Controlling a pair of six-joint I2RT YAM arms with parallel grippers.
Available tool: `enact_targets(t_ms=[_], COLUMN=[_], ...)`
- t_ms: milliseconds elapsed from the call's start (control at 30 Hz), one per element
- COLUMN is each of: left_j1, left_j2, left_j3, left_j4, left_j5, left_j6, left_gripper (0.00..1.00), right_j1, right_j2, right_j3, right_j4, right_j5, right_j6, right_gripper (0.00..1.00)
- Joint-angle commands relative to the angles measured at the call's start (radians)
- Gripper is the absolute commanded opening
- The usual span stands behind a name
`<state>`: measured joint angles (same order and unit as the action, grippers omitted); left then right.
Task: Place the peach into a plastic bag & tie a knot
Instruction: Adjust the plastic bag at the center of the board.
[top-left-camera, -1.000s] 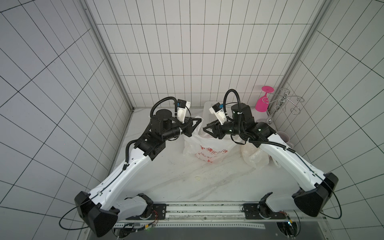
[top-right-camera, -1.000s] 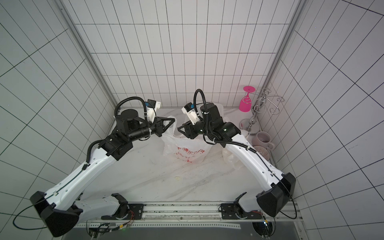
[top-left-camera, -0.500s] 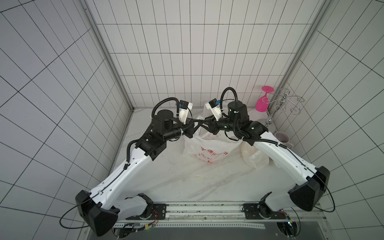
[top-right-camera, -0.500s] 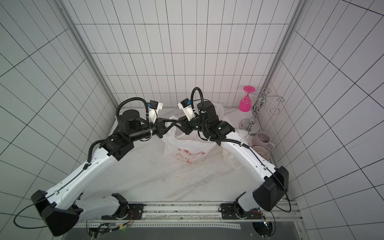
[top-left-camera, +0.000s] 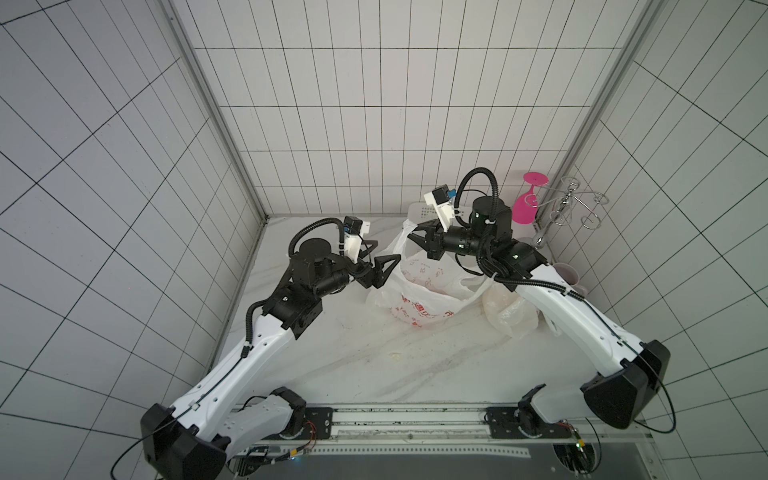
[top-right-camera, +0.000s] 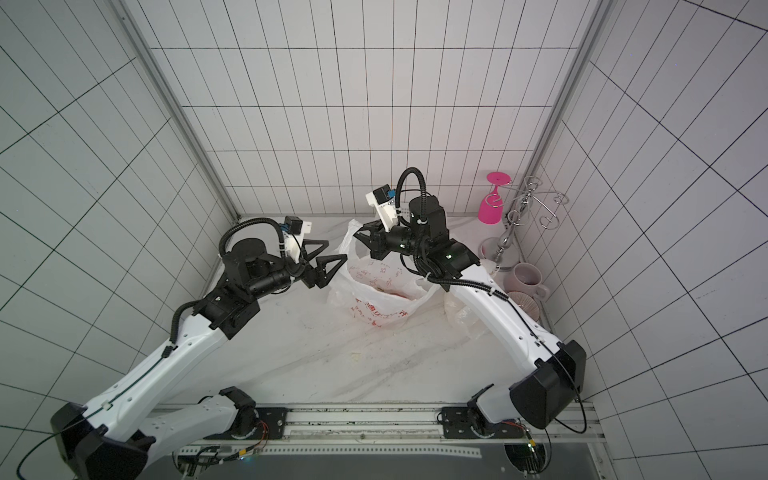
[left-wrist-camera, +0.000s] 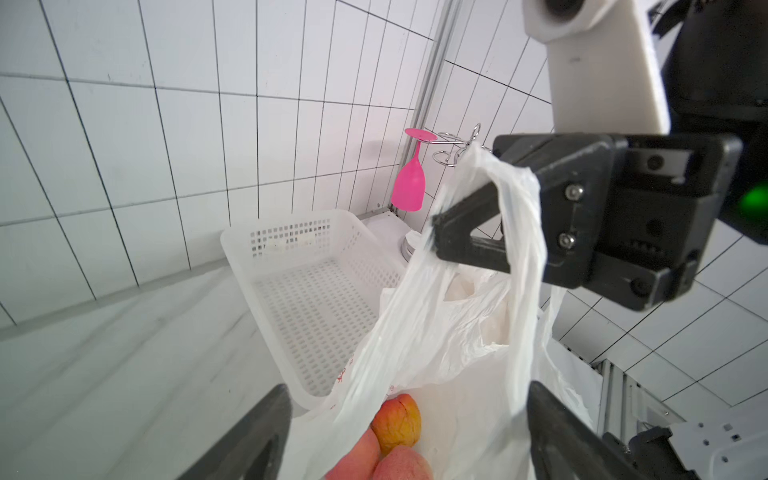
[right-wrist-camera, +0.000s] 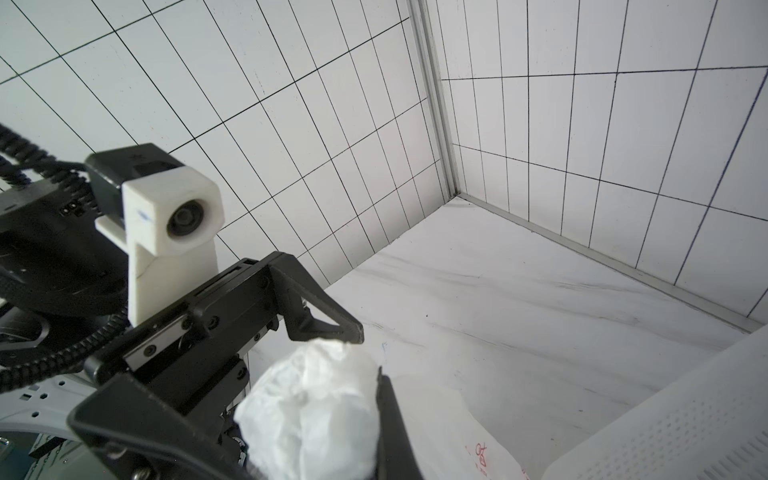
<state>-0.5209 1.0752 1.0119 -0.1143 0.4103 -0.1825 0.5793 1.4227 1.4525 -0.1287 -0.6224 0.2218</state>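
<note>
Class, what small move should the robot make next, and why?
Probably close the open left hand on the loose rim of the bag between its fingers: the right hand is shut on one gathered handle, the peach lies inside, and a knot needs two held ends.

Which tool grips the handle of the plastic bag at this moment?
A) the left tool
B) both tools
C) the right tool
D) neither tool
C: in the left wrist view the right tool is shut on the twisted handle of the plastic bag, while the left tool has its jaws wide open and grips nothing.
</note>
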Motion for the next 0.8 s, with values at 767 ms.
enact_targets(t_ms=[767], left_j1=[-0.012], left_j2=[0.173], left_j3=[-0.156], left_j4=[0.588], left_j5=[0.218], left_j6=[-0.005], left_gripper=[0.74], right_j1=[-0.019], right_j2=[0.025], right_j3=[-0.066], right_j4=[0.296], right_j5=[-0.418], right_j6=[0.273], right_gripper=[0.00])
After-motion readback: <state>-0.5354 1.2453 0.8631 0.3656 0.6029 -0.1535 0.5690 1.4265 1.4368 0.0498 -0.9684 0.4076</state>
